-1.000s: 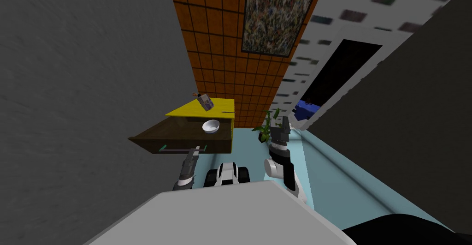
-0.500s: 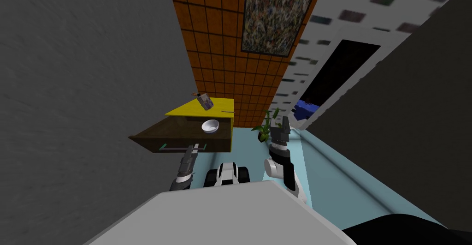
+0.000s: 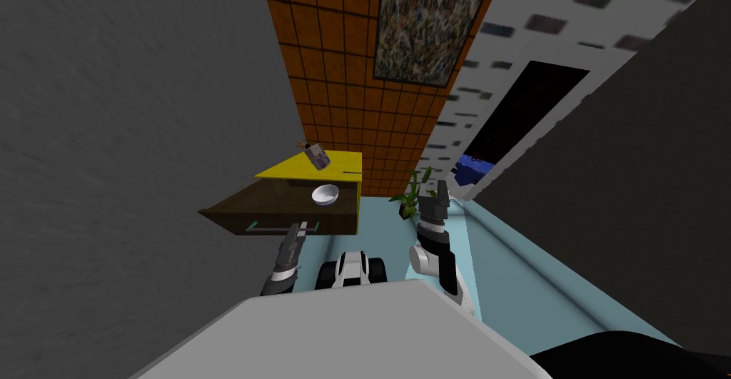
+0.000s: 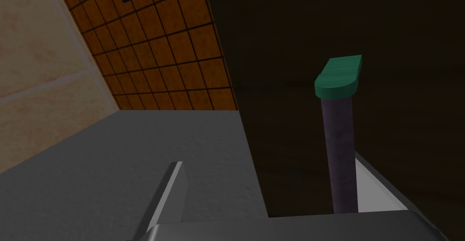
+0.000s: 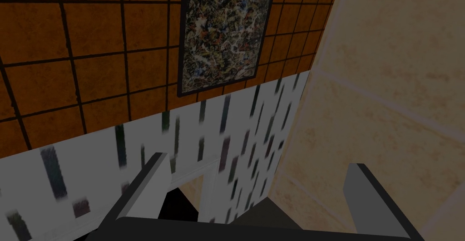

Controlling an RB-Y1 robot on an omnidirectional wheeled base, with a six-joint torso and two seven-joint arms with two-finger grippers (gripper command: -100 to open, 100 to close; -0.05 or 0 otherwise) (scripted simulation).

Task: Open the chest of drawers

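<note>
- The chest of drawers (image 3: 339,166) stands against the grey wall ahead of me on my left. It has a yellow top.
- Its dark brown drawer (image 3: 282,203) stands out from under that top, open, with a white bowl (image 3: 325,195) inside.
- A small purplish object (image 3: 318,157) sits tilted on the yellow top; I cannot tell what it is.
- A potted plant (image 3: 410,198) stands on the floor past the chest.
- The handle (image 4: 338,161) is a dark bar with green end caps (image 4: 338,74). Its long axis runs across the drawer front, which faces me.
- My left gripper (image 4: 268,161) is at the handle with its fingers spread wide. The bar lies against the inner side of one finger (image 4: 374,186), unclamped.
- My right gripper (image 3: 434,196) is raised to the chest's right, fingers wide apart and holding nothing.
</note>
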